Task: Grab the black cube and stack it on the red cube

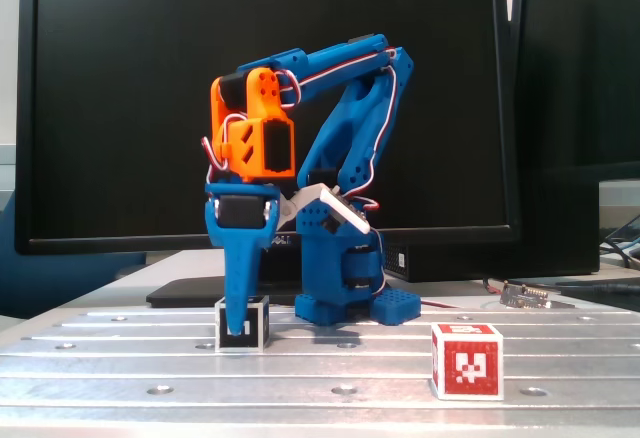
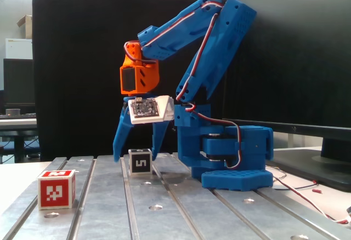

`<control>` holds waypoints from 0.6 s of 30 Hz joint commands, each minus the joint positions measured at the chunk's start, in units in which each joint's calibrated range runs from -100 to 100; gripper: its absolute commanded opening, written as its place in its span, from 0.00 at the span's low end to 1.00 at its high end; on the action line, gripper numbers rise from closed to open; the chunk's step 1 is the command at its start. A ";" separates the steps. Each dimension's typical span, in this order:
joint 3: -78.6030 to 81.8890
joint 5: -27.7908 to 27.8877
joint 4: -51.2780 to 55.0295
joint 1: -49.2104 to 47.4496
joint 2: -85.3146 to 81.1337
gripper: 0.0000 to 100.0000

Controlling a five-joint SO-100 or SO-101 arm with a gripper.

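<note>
The black cube [image 1: 258, 323] sits on the slotted metal table [image 1: 330, 373] near the arm's base; in a fixed view [image 2: 140, 161] it shows its white "5" marker. My blue gripper [image 1: 236, 330] points straight down over it. In a fixed view the gripper [image 2: 137, 155] is open, with one finger on each side of the cube and the tips close to the table. The front finger covers part of the cube in the other fixed view. The red cube [image 1: 466, 360] stands alone near the table's front edge, well apart from the gripper; it also shows in a fixed view [image 2: 56, 189].
The arm's blue base [image 2: 236, 160] stands just right of the black cube. A large dark monitor [image 1: 270, 78] rises behind the table. A small metal connector [image 1: 525, 295] and wires lie at the back right. Screw holes dot the table.
</note>
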 commanded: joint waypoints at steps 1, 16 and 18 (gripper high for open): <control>0.05 0.25 -0.44 0.08 0.08 0.29; 0.05 0.30 -0.01 0.08 0.08 0.28; 0.05 0.30 -0.01 0.08 0.08 0.26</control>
